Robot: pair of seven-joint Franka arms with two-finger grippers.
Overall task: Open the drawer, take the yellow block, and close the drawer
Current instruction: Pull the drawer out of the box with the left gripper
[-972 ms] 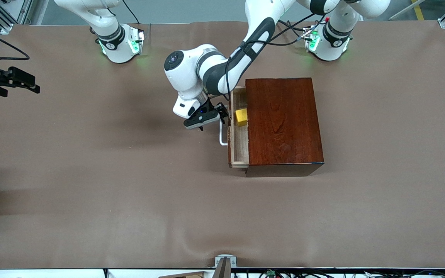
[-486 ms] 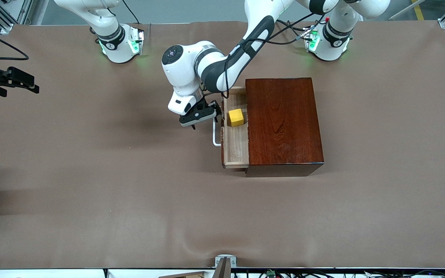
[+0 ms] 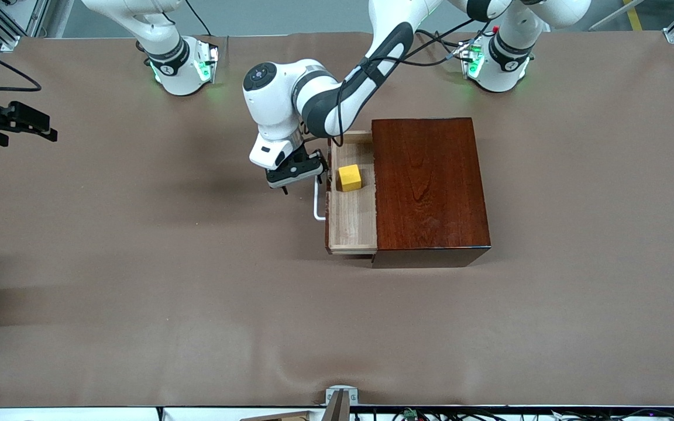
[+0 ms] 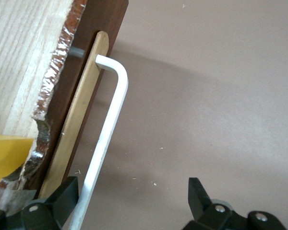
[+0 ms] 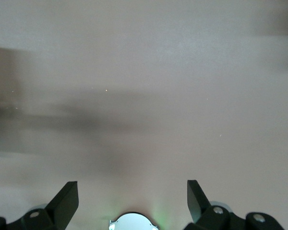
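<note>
Brown-covered desk (image 3: pixel 138 263), dark wooden box (image 3: pixel 427 184) mid-desk, drawer (image 3: pixel 351 216) part open w/ yellow block (image 3: pixel 349 178) inside.
Left gripper (image 3: pixel 297 173) at white handle (image 3: pixel 317 202), jaws spread, one finger hooked inside bar. Right gripper (image 5: pixel 132 203) waits at desk edge, jaws wide, empty. Block prob light, rigid; pinch flat sides. Drawer's inner end hidden in box.

You have drawn the drawer (image 3: pixel 351 217) further out of the dark wooden box (image 3: pixel 427 184) toward the right arm's end of the worktop, so more of its pale floor now shows. The yellow block (image 3: pixel 349 178) has ridden out with it and now lies wholly clear of the box's top. Your left pincer (image 3: pixel 308 176) has moved the same way with the white handle (image 3: pixel 317 202), its fingers spread with one hooked behind the bar.
</note>
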